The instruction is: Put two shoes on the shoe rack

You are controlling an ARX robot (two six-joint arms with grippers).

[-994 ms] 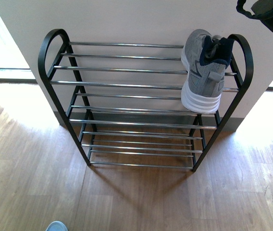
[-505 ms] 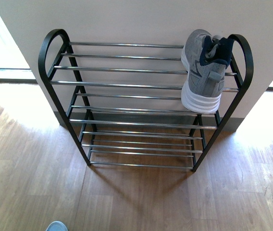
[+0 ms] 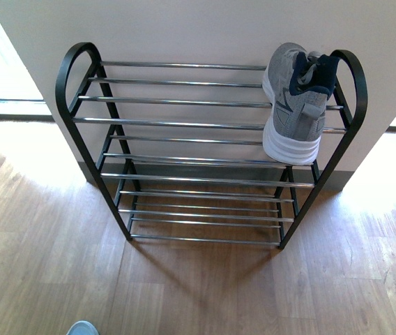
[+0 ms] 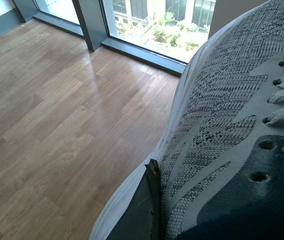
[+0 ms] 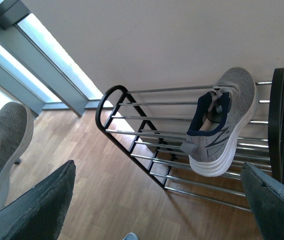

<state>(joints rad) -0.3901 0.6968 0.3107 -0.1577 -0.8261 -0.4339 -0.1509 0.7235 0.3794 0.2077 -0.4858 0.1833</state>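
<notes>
The shoe rack (image 3: 184,122) has a black frame and chrome rods and stands against the white wall. One grey sneaker (image 3: 295,105) rests on its top tier at the right end, heel toward me; it also shows in the right wrist view (image 5: 222,125). My left gripper (image 4: 197,210) is shut on a second grey sneaker (image 4: 222,100), with one dark finger (image 4: 139,212) pressed on its side. That held sneaker shows at the edge of the right wrist view (image 5: 4,150), above the floor. My right gripper (image 5: 157,210) is open and empty, away from the rack (image 5: 147,130). Neither gripper is in the front view.
The wood floor (image 3: 44,265) lies in front of the rack. Floor-level windows (image 4: 152,25) run along the wall. A small pale blue-grey rounded tip (image 3: 81,328) pokes in at the bottom edge of the front view; I cannot tell what it is.
My right gripper was at the top right corner of the front view earlier and has moved out of it. The rack and the placed sneaker have not moved.
</notes>
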